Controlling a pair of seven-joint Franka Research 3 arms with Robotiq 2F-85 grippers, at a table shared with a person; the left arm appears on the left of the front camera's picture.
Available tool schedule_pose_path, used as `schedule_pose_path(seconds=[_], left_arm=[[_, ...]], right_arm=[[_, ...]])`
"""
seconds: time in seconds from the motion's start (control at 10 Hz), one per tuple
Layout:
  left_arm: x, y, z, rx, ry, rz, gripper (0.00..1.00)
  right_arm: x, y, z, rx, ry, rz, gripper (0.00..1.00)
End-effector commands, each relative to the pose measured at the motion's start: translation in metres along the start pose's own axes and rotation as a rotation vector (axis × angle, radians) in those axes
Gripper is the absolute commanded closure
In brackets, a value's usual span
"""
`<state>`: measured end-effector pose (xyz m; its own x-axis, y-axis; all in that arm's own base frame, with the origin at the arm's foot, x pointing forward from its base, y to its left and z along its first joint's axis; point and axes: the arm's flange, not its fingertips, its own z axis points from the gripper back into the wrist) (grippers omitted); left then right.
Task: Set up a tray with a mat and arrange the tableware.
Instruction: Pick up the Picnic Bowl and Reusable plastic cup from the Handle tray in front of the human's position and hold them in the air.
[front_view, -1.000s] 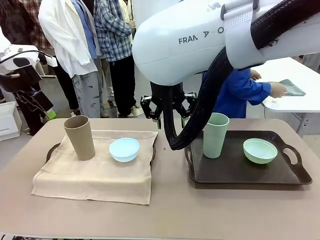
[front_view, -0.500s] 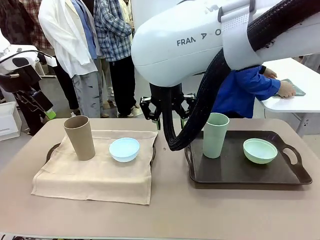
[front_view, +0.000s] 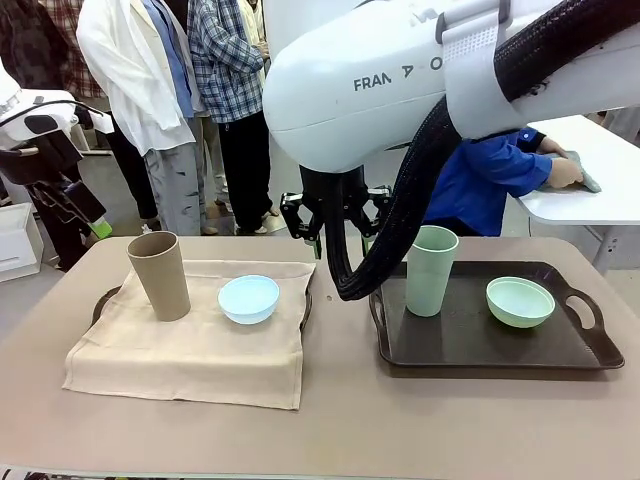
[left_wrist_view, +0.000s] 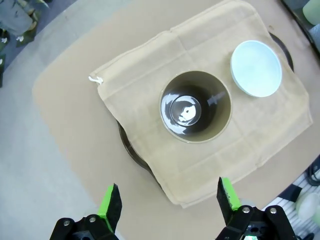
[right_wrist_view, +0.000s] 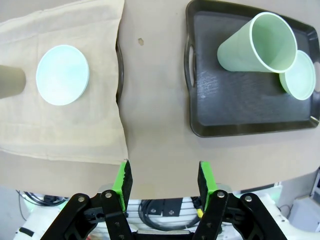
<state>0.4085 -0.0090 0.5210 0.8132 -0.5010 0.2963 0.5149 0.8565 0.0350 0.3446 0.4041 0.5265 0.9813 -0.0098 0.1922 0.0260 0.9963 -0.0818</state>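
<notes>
- Bright, even light from above; shadows are soft and short.
- White glare spots sit inside the tall tan handleless cup (left_wrist_view: 196, 106), left wrist view.
- Wrist views bend at the edges.

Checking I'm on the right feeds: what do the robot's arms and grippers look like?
The right arm is glossy white with grey lettering, partly hidden, and a black ribbed cable hose runs along it. The left gripper and right gripper are both black, each with two fingers tipped by bright green pads.
</notes>
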Motion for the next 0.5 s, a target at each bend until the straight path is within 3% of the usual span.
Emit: schedule_pose_path(seconds=[0.0, 0.4], left_arm=[[-0.0007, 0.0018, -0.0020, 0.016, -0.006, -0.020, 0.00], [-0.0007, 0.0018, -0.0020, 0.016, -0.006, -0.020, 0.00]], right_arm=[[0.0014, 0.0015, 0.0003, 0.005, 0.001, 0.008, 0.31], [0.0014, 0.0015, 0.0003, 0.005, 0.001, 0.008, 0.31]])
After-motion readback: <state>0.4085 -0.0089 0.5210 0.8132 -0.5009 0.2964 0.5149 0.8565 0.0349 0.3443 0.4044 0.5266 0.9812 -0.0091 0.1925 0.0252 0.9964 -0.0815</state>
